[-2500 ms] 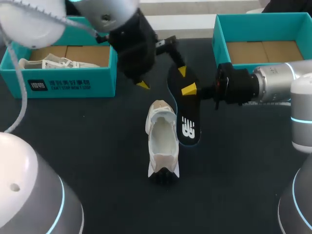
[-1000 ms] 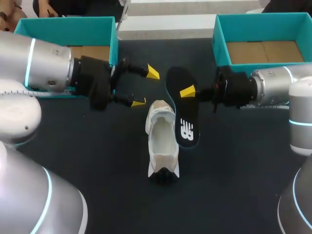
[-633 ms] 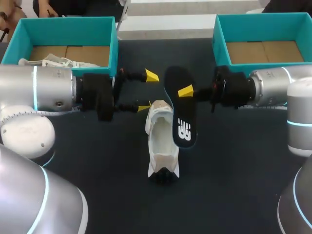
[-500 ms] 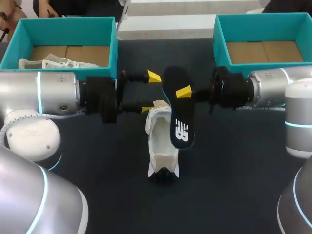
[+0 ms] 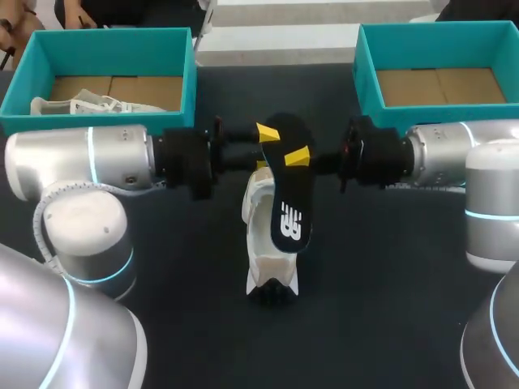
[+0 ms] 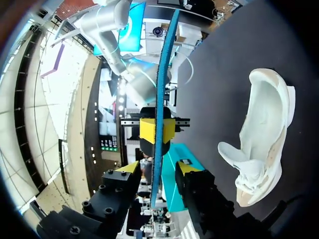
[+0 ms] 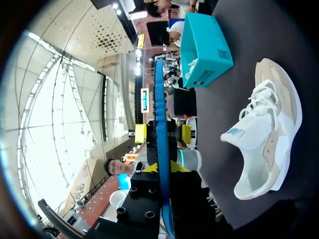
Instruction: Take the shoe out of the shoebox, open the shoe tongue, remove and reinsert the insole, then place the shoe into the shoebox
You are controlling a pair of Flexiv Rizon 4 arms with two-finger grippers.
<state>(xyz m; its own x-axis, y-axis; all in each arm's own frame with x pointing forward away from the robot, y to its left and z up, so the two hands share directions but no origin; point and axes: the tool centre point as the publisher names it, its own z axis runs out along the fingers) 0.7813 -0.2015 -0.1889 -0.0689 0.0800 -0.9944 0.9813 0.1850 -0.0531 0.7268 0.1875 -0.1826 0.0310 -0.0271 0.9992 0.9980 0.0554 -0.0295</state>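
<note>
A white and beige shoe (image 5: 266, 243) lies on the dark table, tongue pulled open. Just above it hangs the black insole (image 5: 285, 198) with a blue rim, and my right gripper (image 5: 298, 156) is shut on its far end. My left gripper (image 5: 263, 149) comes in from the opposite side and straddles that same end. In the left wrist view the insole (image 6: 160, 74) runs edge-on between my left gripper's fingertips (image 6: 130, 168), with a gap on each side. The right wrist view shows the insole (image 7: 159, 109) pinched in my right gripper (image 7: 163, 172), beside the shoe (image 7: 269, 129).
A teal shoebox (image 5: 182, 77) at the back left holds another white shoe (image 5: 81, 105). A second teal shoebox (image 5: 366, 69) stands at the back right with only a cardboard floor showing. Dark table lies open in front of the shoe.
My left gripper has swung right to straddle the insole's far end, and its fingers have drawn closer together. My right gripper has carried the insole slightly left, over the shoe.
</note>
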